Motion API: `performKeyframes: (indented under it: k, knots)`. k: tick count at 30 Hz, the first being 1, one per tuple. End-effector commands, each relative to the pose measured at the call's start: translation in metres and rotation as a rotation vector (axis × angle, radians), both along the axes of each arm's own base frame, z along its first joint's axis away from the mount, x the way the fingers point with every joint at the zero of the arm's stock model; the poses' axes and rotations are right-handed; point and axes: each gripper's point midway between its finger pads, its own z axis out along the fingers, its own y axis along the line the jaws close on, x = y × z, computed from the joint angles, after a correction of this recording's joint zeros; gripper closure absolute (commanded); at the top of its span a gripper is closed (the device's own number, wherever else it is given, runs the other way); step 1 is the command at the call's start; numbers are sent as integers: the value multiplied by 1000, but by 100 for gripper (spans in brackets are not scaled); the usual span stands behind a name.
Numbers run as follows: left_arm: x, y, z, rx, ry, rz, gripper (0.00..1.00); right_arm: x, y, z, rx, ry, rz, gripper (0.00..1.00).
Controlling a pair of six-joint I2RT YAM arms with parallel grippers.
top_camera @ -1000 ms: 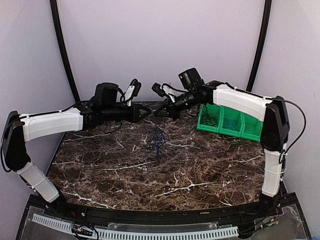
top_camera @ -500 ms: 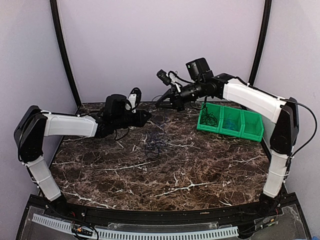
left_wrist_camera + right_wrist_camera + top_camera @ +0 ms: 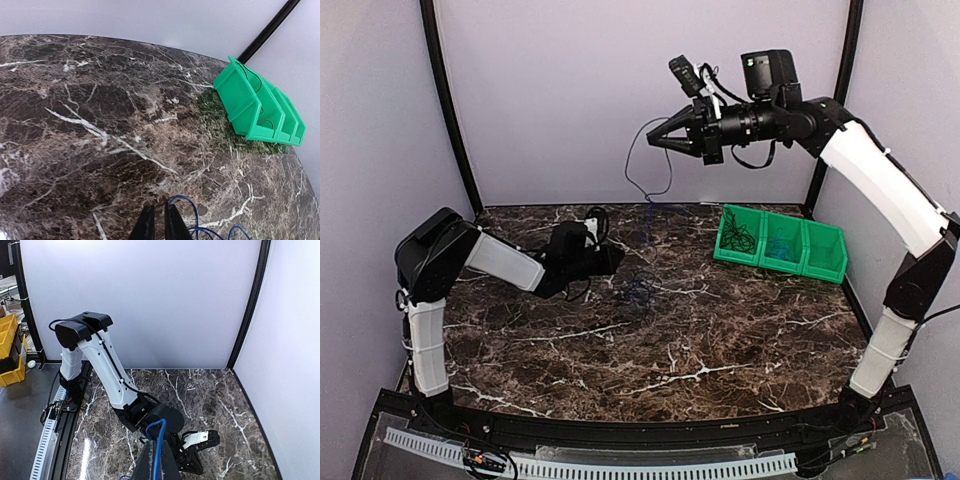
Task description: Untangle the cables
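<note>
My right claw (image 3: 655, 140) is high above the back of the desk (image 3: 720, 340), clamped on a blue cable (image 3: 158, 440). That strand hangs in a loose loop down toward the rest of the cables (image 3: 640, 286), a small clump lying on the marble left of the green bin (image 3: 790, 245). My left claw (image 3: 616, 260) sits low just beside that clump, tips barely apart, with nothing I can see between them.

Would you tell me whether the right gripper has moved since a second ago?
Yes: the right gripper rose from beside the green bin to well above it, holding a cable.
</note>
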Motion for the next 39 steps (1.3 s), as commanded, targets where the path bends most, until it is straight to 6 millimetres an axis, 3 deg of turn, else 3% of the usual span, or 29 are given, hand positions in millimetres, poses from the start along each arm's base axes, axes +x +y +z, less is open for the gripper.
performKeyframes:
  k: [1,6,8,9,10,11,12,13,14,15,16,19,22,24,29,34,39]
  knots:
    - [8,13,15,-60,-34,24,90,-16,-15,37,32,-81,2,100]
    - [-10,24,2,-26,-8,4,90,-14,-18,50,39,-120,-23,100]
    - [-18,29,14,-35,-27,-3,89,-13,-18,49,36,-118,-29,100]
    - [-27,31,10,-36,-17,-23,88,-11,-17,46,33,-110,-31,100]
    - [-30,30,31,-70,-61,-39,83,-10,-17,43,30,-105,-32,100]
    - [-44,28,31,-85,-57,-87,80,-8,-15,37,22,-93,-30,100]
    - [-49,25,56,-136,-121,-119,72,-7,-13,32,14,-84,-30,100]
    - [-65,20,59,-165,-122,-191,65,-5,-12,27,8,-77,-31,100]
    - [-73,18,86,-217,-194,-226,61,-3,-11,22,0,-71,-32,100]
    - [-86,14,89,-237,-197,-276,55,0,-9,19,-6,-67,-35,100]
    - [-95,13,111,-274,-255,-310,53,1,-8,16,-11,-62,-37,100]
    - [-114,7,137,-290,-341,-369,42,4,-6,13,-13,-62,-41,100]
    - [-124,-2,163,-277,-413,-416,38,6,-5,13,-12,-59,-44,100]
    - [-127,-11,170,-256,-438,-451,37,6,-5,14,-10,-56,-45,100]
    - [-126,-33,160,-193,-460,-518,36,7,-5,17,-3,-58,-50,100]
    - [-146,-55,149,-199,-513,-653,35,7,-8,27,8,-84,-70,100]
    - [-165,-79,122,-213,-461,-787,35,12,-11,30,6,-108,-99,100]
